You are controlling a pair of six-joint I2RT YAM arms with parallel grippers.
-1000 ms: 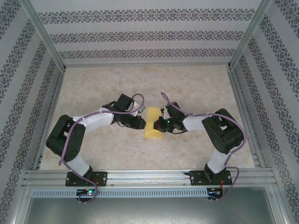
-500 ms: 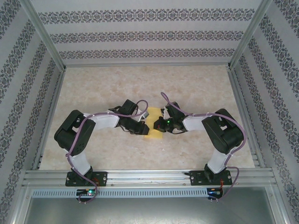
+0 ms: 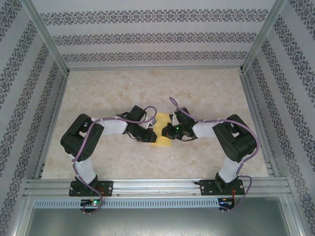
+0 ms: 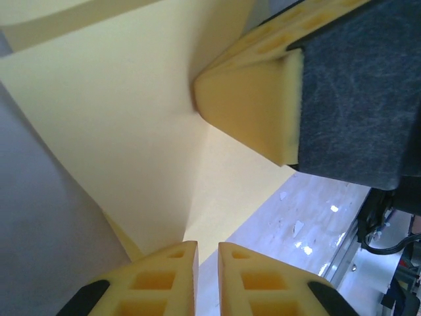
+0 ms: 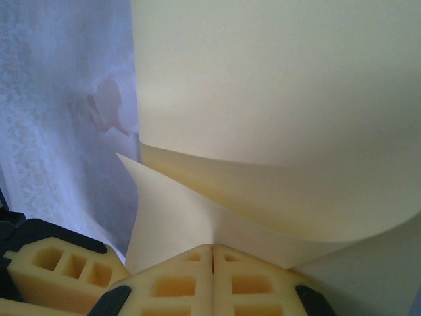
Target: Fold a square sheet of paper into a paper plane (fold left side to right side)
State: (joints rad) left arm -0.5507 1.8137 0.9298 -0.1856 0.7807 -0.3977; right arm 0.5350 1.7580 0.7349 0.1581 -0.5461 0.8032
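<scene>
the yellow paper sits mid table between the two arms, partly lifted and curled over. the right jaws are closed on one edge of it. the left jaws stand a slit apart at another edge; whether they pinch it i cannot tell.

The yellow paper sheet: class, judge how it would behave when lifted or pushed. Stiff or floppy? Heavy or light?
Probably floppy: the sheet bows in a loose curve above the right gripper pinching it. Likely very light, since a mere pinch holds that curl up. A push would probably buckle it rather than slide it.
</scene>
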